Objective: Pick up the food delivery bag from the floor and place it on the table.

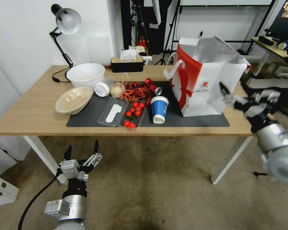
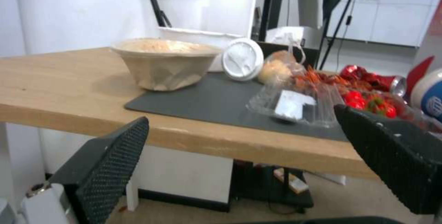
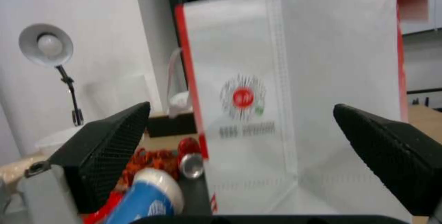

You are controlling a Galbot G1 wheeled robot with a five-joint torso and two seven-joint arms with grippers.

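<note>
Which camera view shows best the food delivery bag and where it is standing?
The head view: the food delivery bag stands upright and whole on the dark mat of the table, beside the open right pincer. The right wrist view gives only its logo side from close. The left wrist view catches just a red edge.

The food delivery bag (image 1: 208, 80) stands on the table (image 1: 28, 111), apparently right of the paper cup (image 1: 159, 109).

Two robot arms, both with fingers spread.
The silver left gripper (image 1: 82, 152) points up at lower left; the silver right gripper (image 1: 232, 94) reaches in from the right edge.
</note>
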